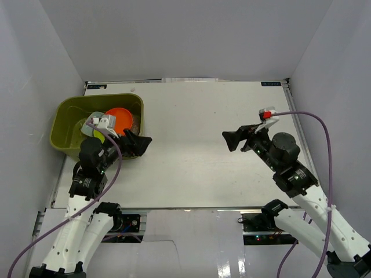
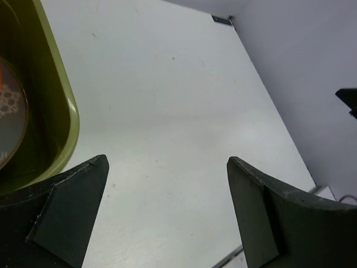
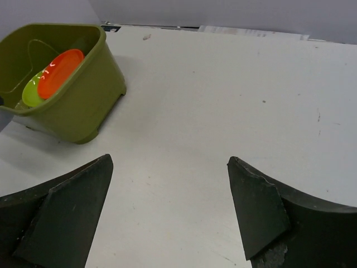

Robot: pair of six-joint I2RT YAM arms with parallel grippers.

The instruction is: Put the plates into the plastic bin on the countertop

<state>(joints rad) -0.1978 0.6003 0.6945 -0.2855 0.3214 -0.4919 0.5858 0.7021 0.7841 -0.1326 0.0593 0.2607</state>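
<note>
The plastic bin is sitting at the far left corner of the desk, mouth facing up, its long axis running across the desk from left to right and skewed a little against the desk's edges. Inside it the orange plate is lying tilted, overlapping the lime green plate, and a patterned plate is showing just inside the rim at the bin's right end; what lies under them I cannot tell. I am holding my left claw released and empty, jaws spread wide, hovering just beside the bin's near right corner and pointing out over the bare desk. My right claw is also spread wide and gripping nothing, hanging over the right half of the desk, well apart from the bin and pointing toward it. Between the two claws the white surface is lying open. The walls are standing close against the desk on the left, far and right sides, and the bin's left end is sitting at the desk's left edge.
</note>
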